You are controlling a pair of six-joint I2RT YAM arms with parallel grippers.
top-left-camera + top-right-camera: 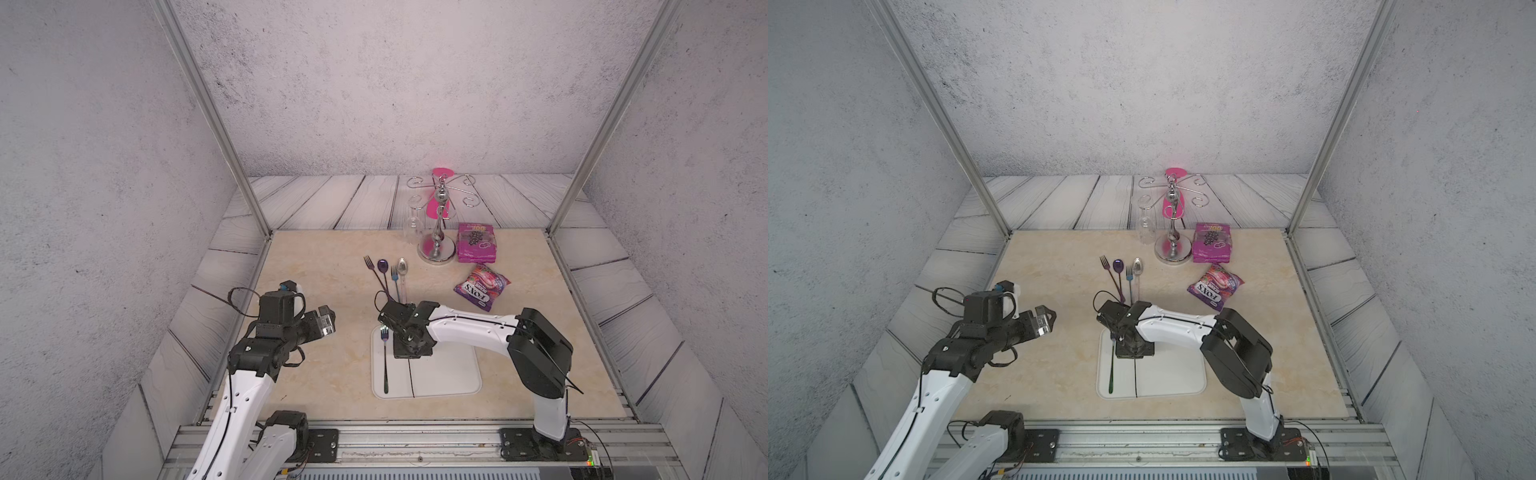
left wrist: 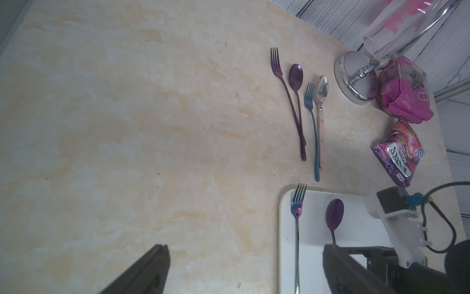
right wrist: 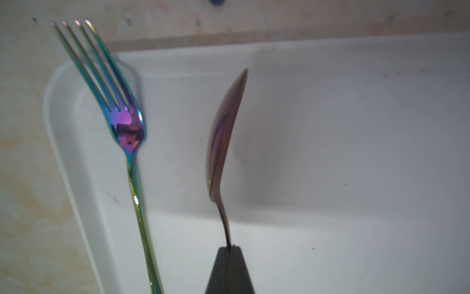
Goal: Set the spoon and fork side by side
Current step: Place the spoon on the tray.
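Observation:
An iridescent fork (image 1: 385,361) (image 1: 1111,370) (image 3: 127,127) lies lengthwise along the left side of the white tray (image 1: 449,374) (image 3: 330,152), tines pointing to the back. My right gripper (image 3: 230,248) (image 1: 397,330) is shut on the handle of a purple spoon (image 3: 223,142) (image 2: 334,212). The spoon is turned on its edge just right of the fork and points the same way, over the tray's back left corner. My left gripper (image 2: 245,247) (image 1: 328,322) is open and empty above the bare table, left of the tray.
Behind the tray lie a purple fork (image 1: 371,270), purple spoon (image 1: 382,266), blue fork (image 1: 395,278) and silver spoon (image 1: 402,268). Further back stand a chrome glass rack (image 1: 436,245) with a hanging wine glass (image 1: 413,226), a pink packet (image 1: 478,243) and a purple candy bag (image 1: 482,286).

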